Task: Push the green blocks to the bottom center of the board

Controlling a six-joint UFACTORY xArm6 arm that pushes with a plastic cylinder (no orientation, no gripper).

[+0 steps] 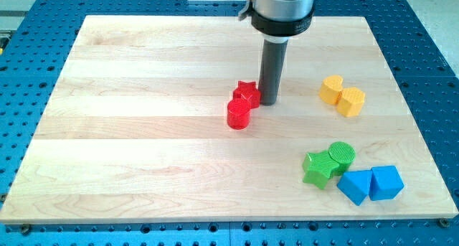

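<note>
Task status: not complete. The two green blocks sit at the view's lower right of the tabletop (pixel 143 74), not at the bottom centre. The green star-like block (pixel 316 168) and the green cylinder (pixel 341 157) touch each other, with the cylinder on the view's upper right side of the pair. Both must travel toward the view's left and slightly downward to reach the target zone, which currently holds nothing.

Neighbouring items: a blue triangular block (pixel 356 186) and a blue cube-like block (pixel 386 182) lie just beside the green pair on the view's lower right, the triangular one apparently touching the green cylinder. Two yellow blocks (pixel 341 95) sit together, toward the view's upper right.

Arm pose: the rod stands upright near the board's centre. The tip (pixel 270 102) rests just beside the red star block (pixel 247 93), on its right as viewed, appearing to touch it; a red cylinder (pixel 238 113) abuts that star from below. The tip is well apart from the green blocks.

Jaws: none are fitted to this arm, so no jaw state applies.

Judgement: the tip needs to be repositioned to the view's right of the green pair before any useful push.
</note>
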